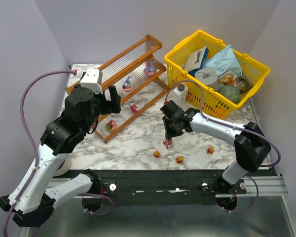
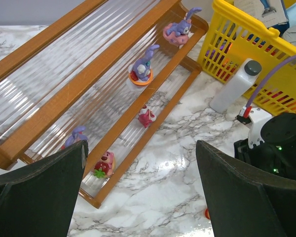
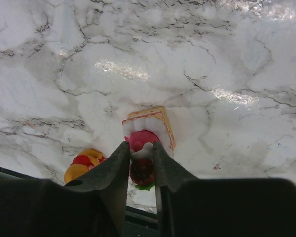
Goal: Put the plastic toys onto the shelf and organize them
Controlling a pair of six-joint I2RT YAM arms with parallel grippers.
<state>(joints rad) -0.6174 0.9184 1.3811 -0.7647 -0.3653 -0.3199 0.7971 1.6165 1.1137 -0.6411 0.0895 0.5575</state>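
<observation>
Four toys not yet on the shelf (image 1: pixel 138 74), all on the tabletop (image 1: pixel 138 143): three orange toys (image 1: pixel 180 159) near the front edge, plus a pink toy (image 1: pixel 167 144) between the fingers of the right pincer (image 3: pixel 139 150). Right pincer closed on that pink toy, pads against both flanks, base not yet off the marble.

Keep the squeeze firm but gentle: tiny slick plastic, likely to squirt out sideways. Lift straight up first, clear of the nearest orange toy (image 3: pixel 83 167) just beside one finger, then swing toward the shelf. Hold the figure upright on the way. Aim for a bare stretch of ribbed tier, apart from the five toys (image 2: pixel 143 64) already there, perhaps on the untouched top tier or in a gap lower down. Set down flat and square, against probable tipping on the slanted ribs, and release only once settled.

Mind the left pincer (image 2: pixel 140 145), spread wide and empty, hovering above the shelf's near end; approach from the far side or wait. Steer clear of bottle (image 1: pixel 180 93) and basket (image 1: pixel 187 49) too.
</observation>
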